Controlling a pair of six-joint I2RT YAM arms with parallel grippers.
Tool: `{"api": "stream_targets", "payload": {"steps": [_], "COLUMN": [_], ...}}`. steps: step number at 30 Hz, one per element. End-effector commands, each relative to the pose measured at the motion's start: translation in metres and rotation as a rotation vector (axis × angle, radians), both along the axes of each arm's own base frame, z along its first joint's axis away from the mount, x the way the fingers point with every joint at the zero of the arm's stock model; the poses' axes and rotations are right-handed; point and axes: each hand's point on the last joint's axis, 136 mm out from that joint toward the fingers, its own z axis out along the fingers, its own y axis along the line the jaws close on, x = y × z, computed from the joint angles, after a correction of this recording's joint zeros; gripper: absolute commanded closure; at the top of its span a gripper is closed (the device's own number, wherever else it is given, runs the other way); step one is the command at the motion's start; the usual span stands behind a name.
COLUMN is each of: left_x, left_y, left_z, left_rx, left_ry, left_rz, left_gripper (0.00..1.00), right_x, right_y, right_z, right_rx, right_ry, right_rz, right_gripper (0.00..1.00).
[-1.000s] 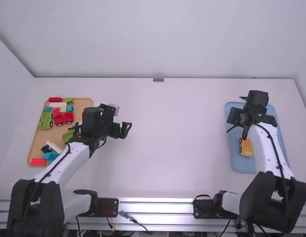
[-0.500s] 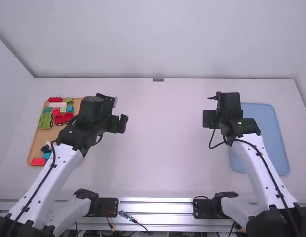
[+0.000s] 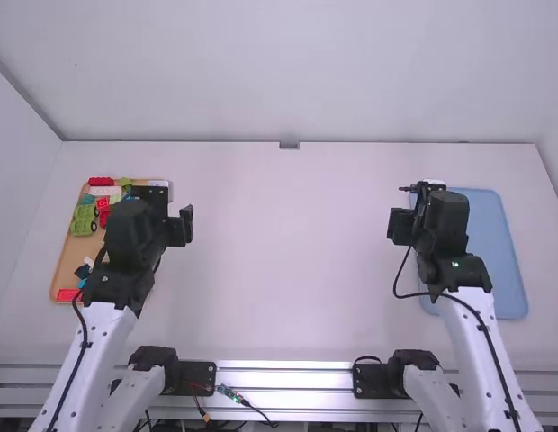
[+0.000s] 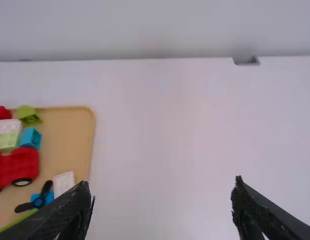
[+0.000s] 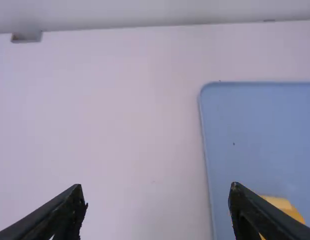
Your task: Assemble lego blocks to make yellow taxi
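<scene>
Now that the released left black pincer (image 3: 164,225) has shifted nearer the tan tray (image 4: 70,135), the boxy yellow plastic taxi (image 5: 284,203) sits in the smooth blue tray (image 5: 250,125) by the released right black pincer (image 3: 423,220).

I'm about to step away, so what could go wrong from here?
If the right hand came down, it might bump the yellow piece in the blue tray. Likewise, the left hand, if lowered, could snag the propeller or white block near the edge of the tan tray.
</scene>
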Motion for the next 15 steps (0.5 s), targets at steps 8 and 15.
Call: {"api": "stream_targets", "payload": {"steps": [8,15], "left_x": [-0.021,-0.039], "left_y": [0.001,0.001], "left_z": [0.005,-0.018], "left_rx": [0.007,0.007], "left_ry": [-0.218,-0.264], "left_rz": [0.001,0.001], "left_gripper": [0.49,0.64], "right_x": [-0.018,-0.030], "right_y": [0.007,0.007], "right_z": [0.006,0.009], "right_rx": [0.019,0.016], "right_ry": [-0.209,-0.362], "right_rz": [0.032,0.033], "right_gripper": [0.48,0.63]}}
